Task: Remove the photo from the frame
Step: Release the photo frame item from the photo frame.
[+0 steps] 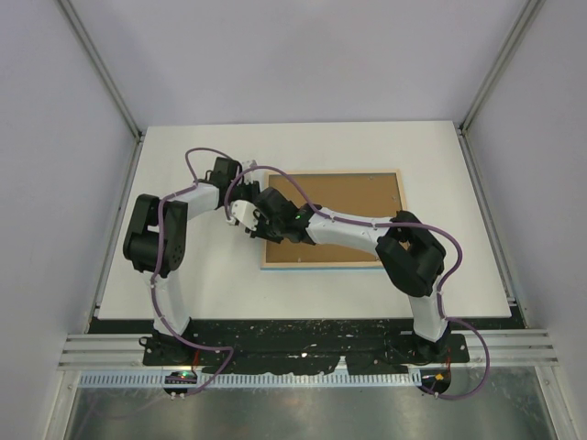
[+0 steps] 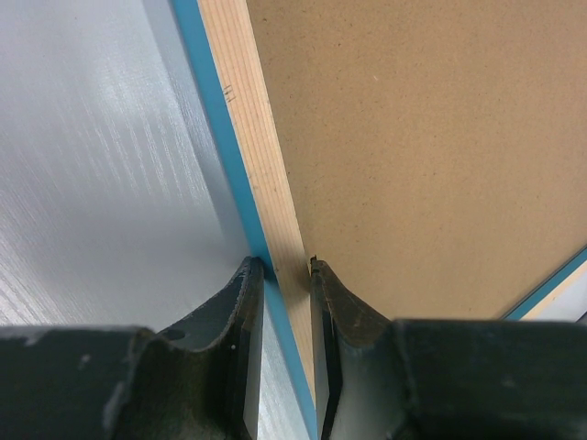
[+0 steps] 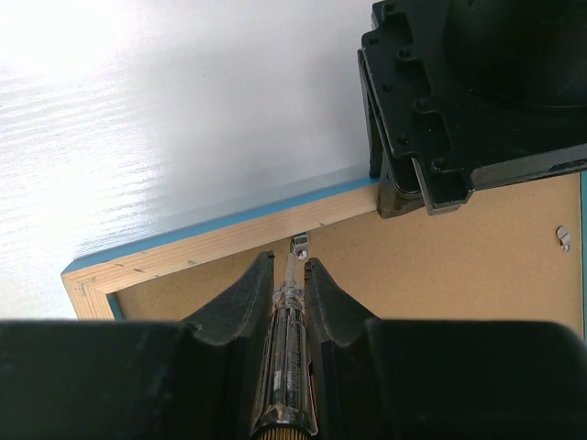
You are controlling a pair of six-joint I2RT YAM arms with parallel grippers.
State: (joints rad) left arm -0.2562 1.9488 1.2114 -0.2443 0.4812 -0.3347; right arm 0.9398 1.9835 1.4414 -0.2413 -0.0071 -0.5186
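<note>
- frame (image 1: 321, 264): lies face down on table (image 1: 183, 165), brown backing board (image 1: 353, 197) uppermost and seated in it.
- photo: not visible; presumably under the board.
- left gripper (image 2: 286, 268): jaws pinch the frame's wooden side rail, one finger on the blue outer edge.
- right gripper (image 3: 289, 266): jaws pressed on a screwdriver (image 3: 289, 321), its tip touching a metal tab (image 3: 299, 244) by the rail.
- Hazard: the tip skids off the small tab and gouges the board or the print beneath.
- Hazard: prying force pivots the frame, since only one rail is held.

Light-blue frame (image 2: 261, 174) with pale wood back, speckled brown backing board (image 2: 431, 156), streaky white table (image 2: 92, 183)
</note>
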